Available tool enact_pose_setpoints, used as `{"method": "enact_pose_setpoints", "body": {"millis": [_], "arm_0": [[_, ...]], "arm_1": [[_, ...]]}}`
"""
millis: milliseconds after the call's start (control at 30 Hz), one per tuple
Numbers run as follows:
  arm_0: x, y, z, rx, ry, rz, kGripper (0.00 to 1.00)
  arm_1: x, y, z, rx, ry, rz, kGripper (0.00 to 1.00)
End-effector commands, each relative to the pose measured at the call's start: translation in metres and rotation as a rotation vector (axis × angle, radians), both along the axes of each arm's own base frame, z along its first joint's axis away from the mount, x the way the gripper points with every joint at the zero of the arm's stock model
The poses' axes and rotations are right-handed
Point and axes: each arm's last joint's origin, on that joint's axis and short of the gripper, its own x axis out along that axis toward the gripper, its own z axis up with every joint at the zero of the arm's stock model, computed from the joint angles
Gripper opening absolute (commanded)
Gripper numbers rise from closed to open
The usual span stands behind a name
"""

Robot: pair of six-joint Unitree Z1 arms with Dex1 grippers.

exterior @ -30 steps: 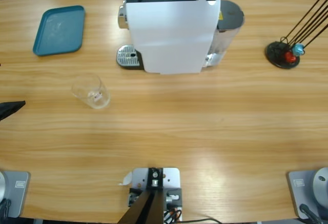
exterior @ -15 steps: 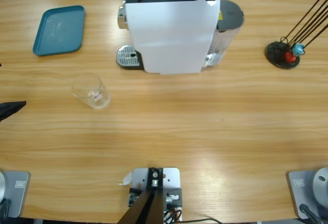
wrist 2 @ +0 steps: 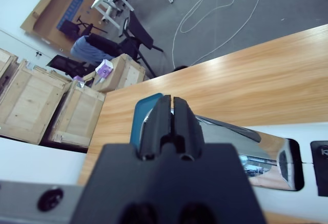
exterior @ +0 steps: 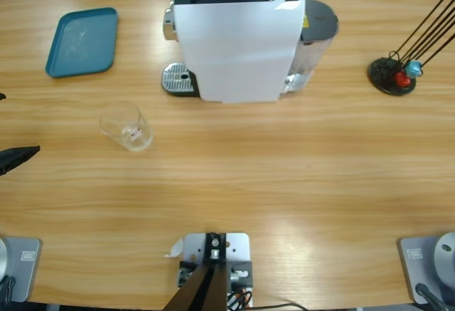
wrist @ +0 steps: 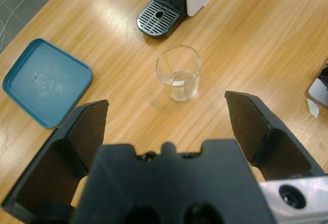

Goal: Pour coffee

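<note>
A small clear glass (exterior: 128,127) stands upright on the table, left of the white coffee machine (exterior: 238,40). No coffee is in view; the glass (wrist: 178,73) holds no dark liquid. My left gripper (wrist: 166,103) is open, well above the table at its left edge (exterior: 8,127), with the glass ahead of its jaws and apart from them. My right gripper (wrist 2: 171,101) is shut with nothing seen between its jaws, and hangs over the machine's chrome top (wrist 2: 256,155), tilted toward the room.
A blue tray (exterior: 82,42) lies at the back left. The machine's drip grate (exterior: 179,80) faces left. A black capsule stand (exterior: 392,76) with thin rods and red and blue capsules is at the right. Crates, chairs and a cable fill the room beyond.
The left jaw tip at the table's left edge has shifted slightly down and right. The piece at the machine's top rear now shows silver instead of black. The glass has not moved.
</note>
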Motion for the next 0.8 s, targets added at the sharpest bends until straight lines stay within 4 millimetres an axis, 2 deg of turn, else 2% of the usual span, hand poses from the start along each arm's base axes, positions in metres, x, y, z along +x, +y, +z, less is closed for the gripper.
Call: {"method": "enact_pose_setpoints", "body": {"millis": [33,433,800], "arm_0": [[-0.001,0.004,-0.009,0.027,0.003,0.004,1.0],[0.0,0.002,-0.005,0.026,-0.006,0.008,1.0],[-0.003,0.006,-0.001,-0.003,-0.024,0.011,1.0]], "arm_1": [[0.0,0.034,-0.043,-0.096,0.086,0.088,0.0],[0.011,0.054,-0.089,-0.164,0.2,0.174,0.0],[0.029,0.042,-0.117,-0.216,0.252,0.161,0.0]]}}
